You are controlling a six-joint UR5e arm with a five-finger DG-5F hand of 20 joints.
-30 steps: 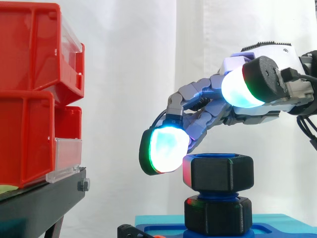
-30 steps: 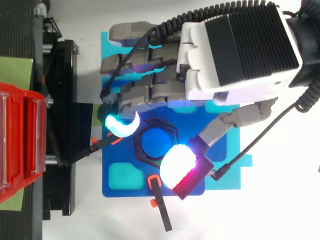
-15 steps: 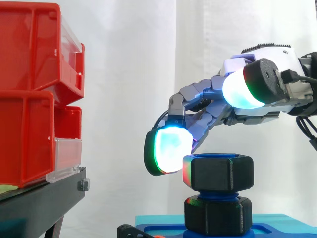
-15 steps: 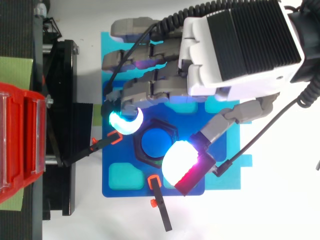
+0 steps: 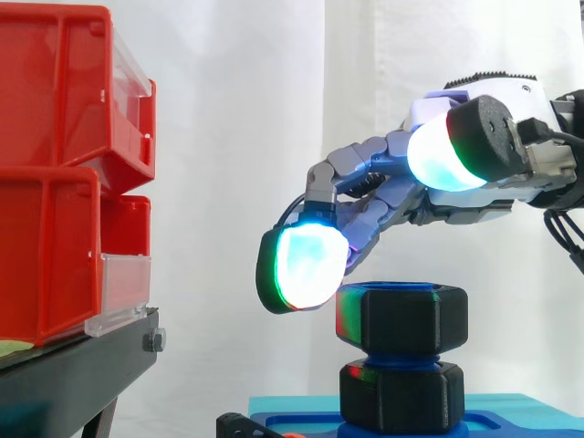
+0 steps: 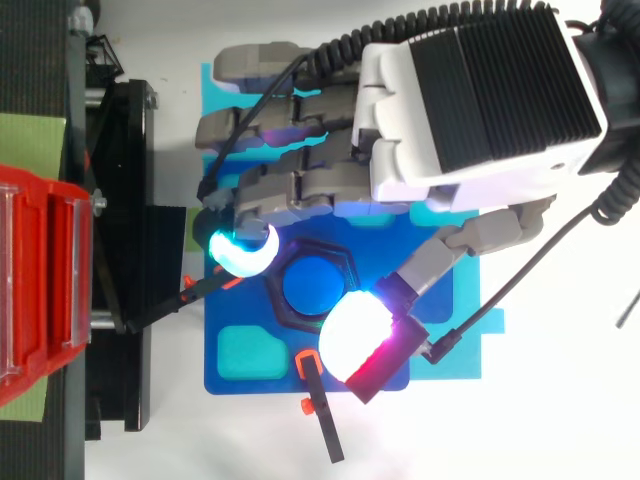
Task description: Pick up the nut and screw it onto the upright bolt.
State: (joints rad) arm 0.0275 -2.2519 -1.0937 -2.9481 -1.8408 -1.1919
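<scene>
**Item: nut [image 5: 403, 319].** Black, six-sided. It sat on the upright bolt [image 6: 313, 284], whose blue end showed through its bore from above, with a band of blue thread below it. It was therefore already on the bolt, apparently with thread left to run down.

**Lower hex block [image 5: 401, 398].** Black, directly under the nut on the same axis. It was probably the bolt's seat, holding the bolt vertical.

**Hand [image 6: 470, 90].** It was poised over the nut and gripped nothing. The fingers were bent in a loose arc and the thumb was spread wide, so the nut lay between them seen from above. One fingertip pad [image 5: 306, 267], glowing cyan-white, hung just beside the nut's upper left edge; contact could not be judged. The thumb pad [image 5: 443, 155] stood well above the nut. This looked like a straddle between turns, or one set for the next twist.

**Base plate [image 6: 270, 375].** Blue with teal recesses, carrying the bolt. Two slim black clamps [image 6: 322, 415] with orange tips reached its edge, presumably to pin it.

**Surroundings.** White tabletop [image 6: 550, 420]. Red bins [image 5: 55, 182] were stacked on a black stand [image 5: 73, 370], well apart from the bolt. White curtain [image 5: 237, 137] behind.
</scene>
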